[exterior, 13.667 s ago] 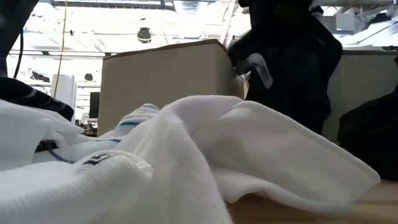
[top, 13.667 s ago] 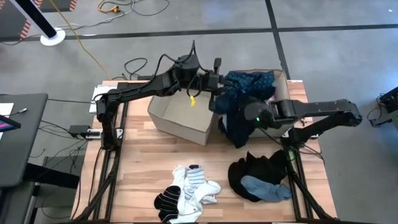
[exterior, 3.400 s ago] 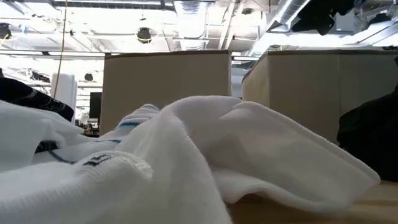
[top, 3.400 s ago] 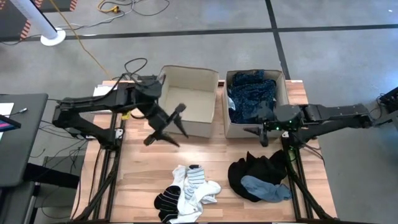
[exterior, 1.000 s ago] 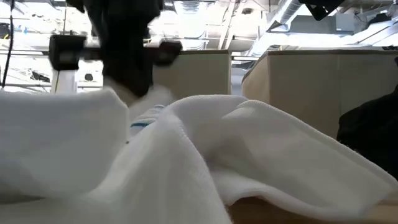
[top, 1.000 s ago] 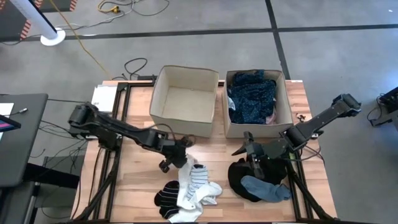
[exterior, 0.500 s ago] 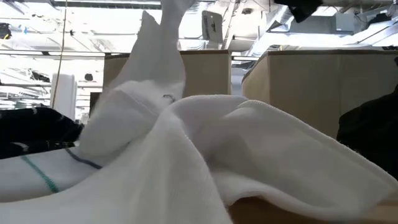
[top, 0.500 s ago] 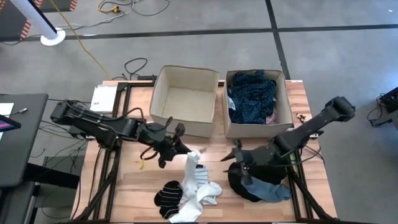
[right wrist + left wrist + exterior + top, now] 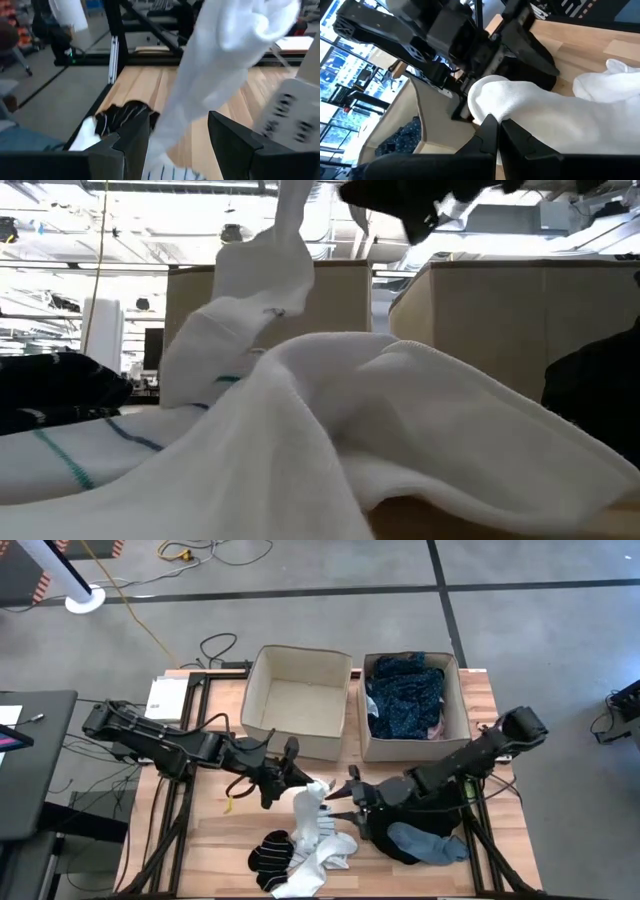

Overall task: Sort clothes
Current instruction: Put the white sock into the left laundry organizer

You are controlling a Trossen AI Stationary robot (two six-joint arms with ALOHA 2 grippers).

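Note:
A long white sock (image 9: 306, 812) hangs from my left gripper (image 9: 301, 783), which is shut on its upper end (image 9: 268, 268) above the sock pile. Its lower part lies on that pile (image 9: 300, 852) of white and black-and-white striped socks (image 9: 119, 118) near the table's front edge. My right gripper (image 9: 341, 802) is open just right of the sock. In the right wrist view the sock (image 9: 200, 85) hangs in front of the gap between its two fingers (image 9: 131, 136). A black heap (image 9: 410, 823) with a light blue piece (image 9: 430, 845) lies under the right arm. My left gripper pinches the white sock's bunched upper end (image 9: 492, 102) between its two fingers (image 9: 487, 131). The fingers come from the table's left, slanting slightly down. The sock hangs slack below them, with its lower end on the sock pile (image 9: 318, 845).
Two beige fabric bins stand at the table's far side. The left one (image 9: 297, 700) shows only its bare floor, and the right one (image 9: 452, 710) holds a dark blue patterned garment (image 9: 405, 695). Bare wooden tabletop (image 9: 225, 840) lies to the pile's left.
My left gripper has come down over the sock pile and gripped the white sock. The sock's upper end is lifted clear while its lower part stays on the pile. My right gripper has moved down and toward the table's left, up to the hanging sock, and has opened.

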